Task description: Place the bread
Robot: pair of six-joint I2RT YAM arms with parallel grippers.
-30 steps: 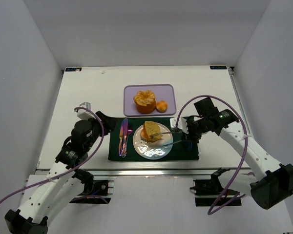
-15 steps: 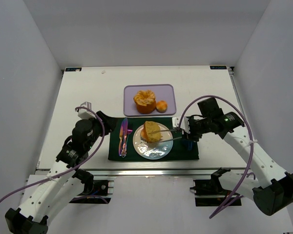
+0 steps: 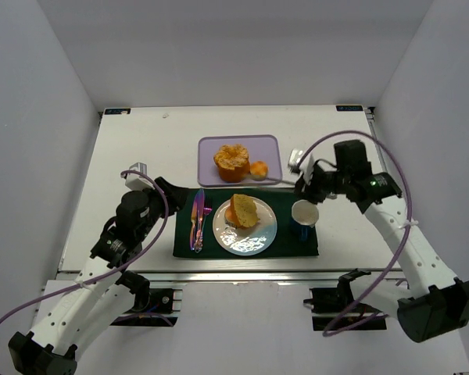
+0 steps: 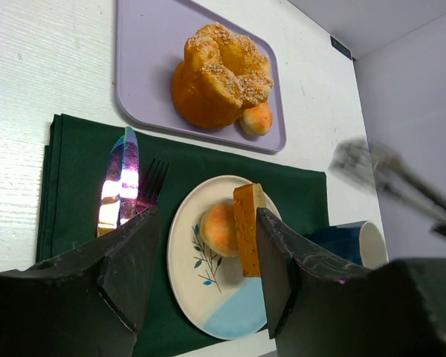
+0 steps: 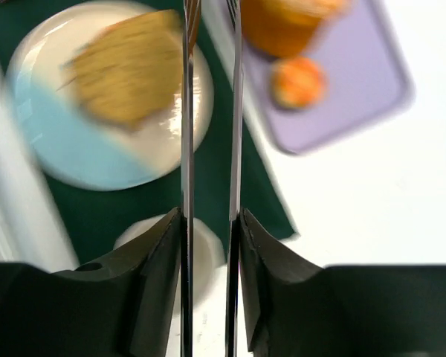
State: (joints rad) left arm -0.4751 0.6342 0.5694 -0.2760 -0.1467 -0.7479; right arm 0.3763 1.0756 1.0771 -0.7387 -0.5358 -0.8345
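A slice of bread (image 3: 245, 210) stands on edge on the white and blue plate (image 3: 254, 238), leaning on a small bun (image 3: 230, 215). In the left wrist view the slice (image 4: 250, 227) and bun (image 4: 218, 227) show between my open left fingers. My left gripper (image 3: 169, 195) (image 4: 206, 216) is open and empty, left of the plate. My right gripper (image 3: 307, 181) (image 5: 208, 223) is shut on metal tongs (image 3: 277, 181) (image 5: 186, 111), held above the mat right of the plate. The tong tips are empty and clear of the slice (image 5: 126, 67).
A purple tray (image 3: 211, 148) behind the plate holds a large sesame bread (image 3: 232, 162) and a small bun (image 3: 259, 169). A knife (image 3: 197, 217) and fork lie on the green mat (image 3: 184, 234). A cup (image 3: 303, 212) stands on the mat's right end.
My right gripper has drawn the tongs back from the slice, up and toward the tray. The slice stays on the plate against the bun. The left arm has not moved.
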